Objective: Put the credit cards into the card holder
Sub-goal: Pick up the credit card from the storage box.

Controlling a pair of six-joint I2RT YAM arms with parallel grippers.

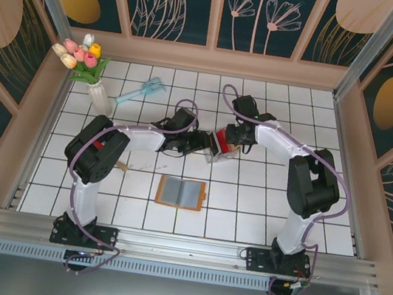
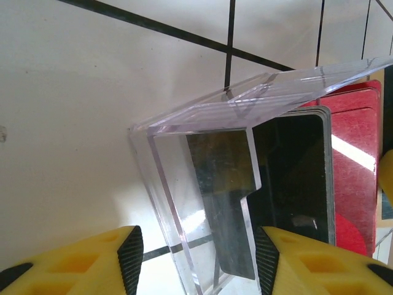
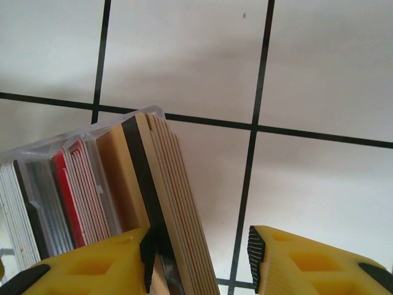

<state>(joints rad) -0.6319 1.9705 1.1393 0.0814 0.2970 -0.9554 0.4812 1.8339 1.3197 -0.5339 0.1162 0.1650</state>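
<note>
Left gripper [image 2: 199,252] open, straddling the clear tray [image 2: 172,184] to steady it imo; right gripper [image 3: 199,252] open round tan credit cards [image 3: 171,184], not pinching yet.

Open tiles lie all round the wallet [image 1: 180,192], in front between the arm bases. Mid-table is blocked: the left arm [image 1: 142,139] and right arm [image 1: 280,140] meet over the tray [image 1: 216,154]. The vase [image 1: 100,95] and blue brush [image 1: 139,92] crowd your back left. At the right gripper [image 3: 199,252], cards [image 3: 166,196] sit against one finger and bare tile lies beside the other.
</note>
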